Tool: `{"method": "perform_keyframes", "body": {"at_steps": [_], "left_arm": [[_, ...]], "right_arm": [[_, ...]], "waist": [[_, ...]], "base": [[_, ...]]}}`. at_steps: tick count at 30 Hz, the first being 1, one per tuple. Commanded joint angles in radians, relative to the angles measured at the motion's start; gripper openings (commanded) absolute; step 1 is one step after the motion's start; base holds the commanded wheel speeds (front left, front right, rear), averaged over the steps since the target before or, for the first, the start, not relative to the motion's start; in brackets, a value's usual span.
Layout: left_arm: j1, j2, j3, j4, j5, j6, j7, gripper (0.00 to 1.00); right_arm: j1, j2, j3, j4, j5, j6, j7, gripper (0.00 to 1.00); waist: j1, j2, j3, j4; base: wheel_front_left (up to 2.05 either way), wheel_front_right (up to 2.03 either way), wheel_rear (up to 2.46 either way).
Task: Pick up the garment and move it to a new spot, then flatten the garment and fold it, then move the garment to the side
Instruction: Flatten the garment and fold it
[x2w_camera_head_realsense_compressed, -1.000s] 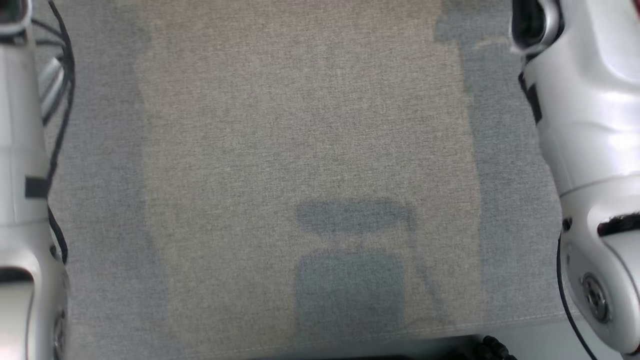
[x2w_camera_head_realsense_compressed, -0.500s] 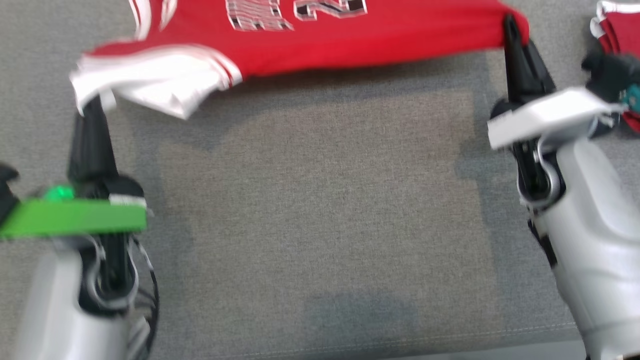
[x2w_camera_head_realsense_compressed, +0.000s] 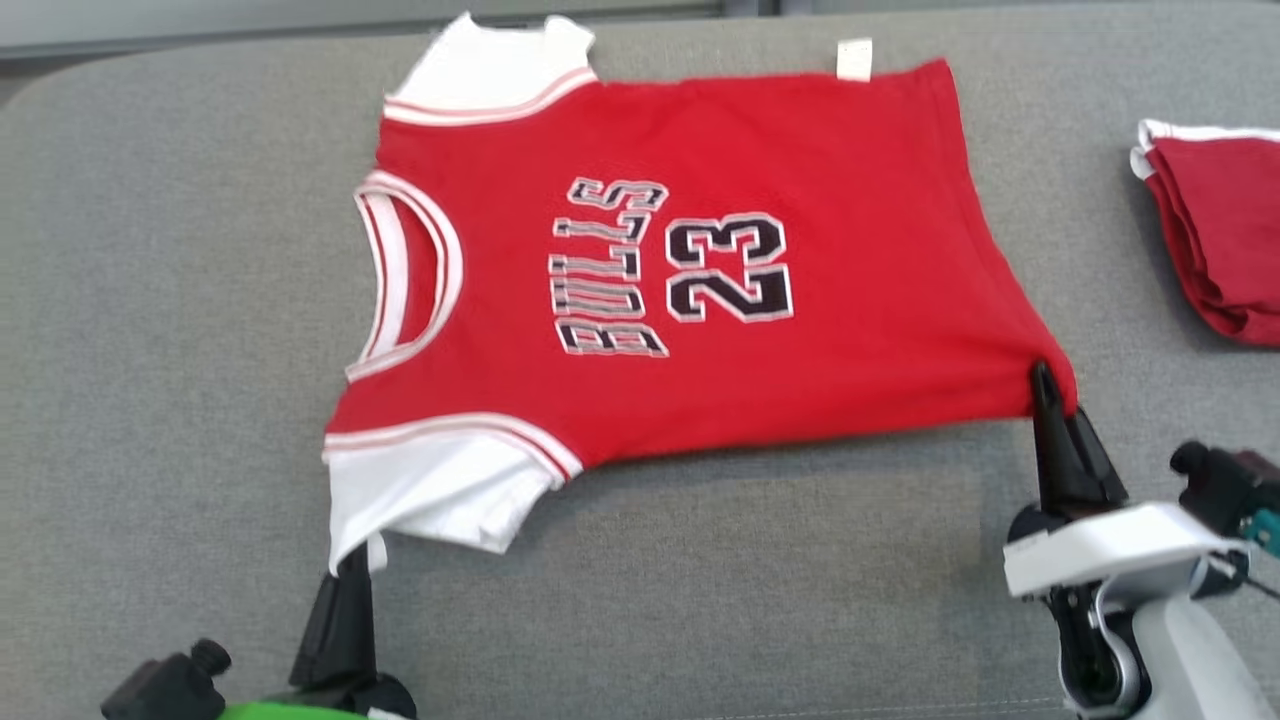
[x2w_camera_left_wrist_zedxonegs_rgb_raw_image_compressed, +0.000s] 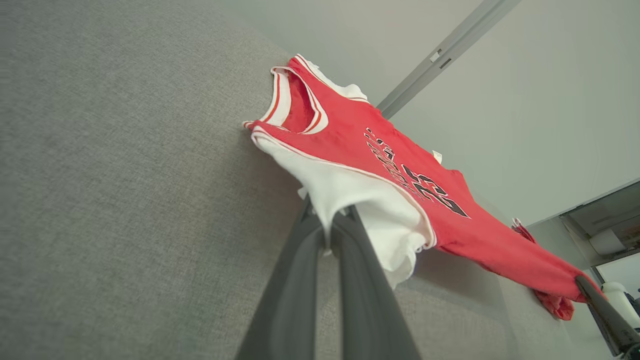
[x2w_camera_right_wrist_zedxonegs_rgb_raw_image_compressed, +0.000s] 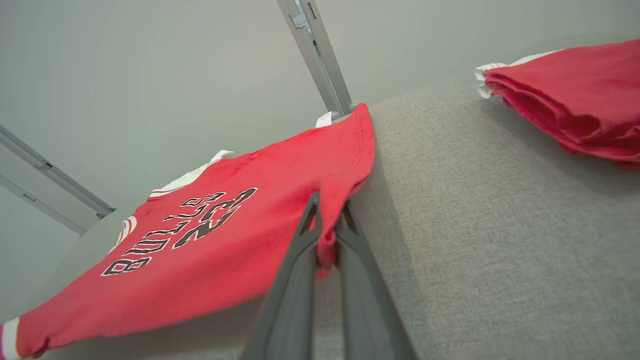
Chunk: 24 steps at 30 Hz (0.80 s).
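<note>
Across the middle of the bench (x2w_camera_head_realsense_compressed: 150, 300), reaching its far edge, the garment (x2w_camera_head_realsense_compressed: 700, 270) lies mostly flat with its near side lifted. Left tool (x2w_camera_head_realsense_compressed: 352, 552) is clenched on the white sleeve (x2w_camera_head_realsense_compressed: 430, 490), right tool (x2w_camera_head_realsense_compressed: 1043, 378) on the red hem corner (x2w_camera_head_realsense_compressed: 1050, 385). Worry imo: both are tiny pinches, so uneven pulling could slip one loose, bunch that sleeve, or drag cloth toward the folded red pile (x2w_camera_head_realsense_compressed: 1215, 240) by the right edge.

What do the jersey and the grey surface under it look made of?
Jersey: looks like soft matte knit, cotton or polyester, can't say which; it drapes and puckers at the pinched corners. Surface: grey heathered woven cloth, matte, with visible weave.
</note>
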Motion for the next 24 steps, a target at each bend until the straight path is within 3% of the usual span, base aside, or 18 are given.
{"method": "perform_keyframes", "body": {"at_steps": [1, 6, 15, 24], "left_arm": [[0.036, 0.002, -0.008, 0.005, 0.017, 0.004, -0.004, 0.0], [0.121, 0.013, -0.019, 0.002, 0.026, 0.008, -0.005, 0.0], [0.216, 0.036, 0.008, -0.046, 0.004, 0.031, 0.0, 0.0], [0.214, 0.024, 0.0, -0.034, -0.011, 0.025, 0.004, 0.0]], "right_arm": [[0.047, 0.009, -0.016, -0.02, -0.017, 0.0, 0.008, 0.0], [0.181, 0.058, -0.058, -0.101, -0.051, 0.0, 0.048, 0.0], [0.308, 0.089, -0.097, -0.195, -0.058, 0.0, 0.107, 0.0], [0.343, 0.096, -0.088, -0.185, -0.031, 0.0, 0.148, 0.0]], "waist": [[0.0001, 0.0003, -0.049, 0.016], [0.0001, 0.0003, -0.098, 0.013], [0.0001, 0.0003, -0.155, -0.008], [0.0001, 0.0003, -0.174, -0.032]], "base": [[0.0, 0.0, 0.0], [0.0, 0.0, 0.0], [0.0, 0.0, 0.0], [0.0, 0.0, 0.0]]}}
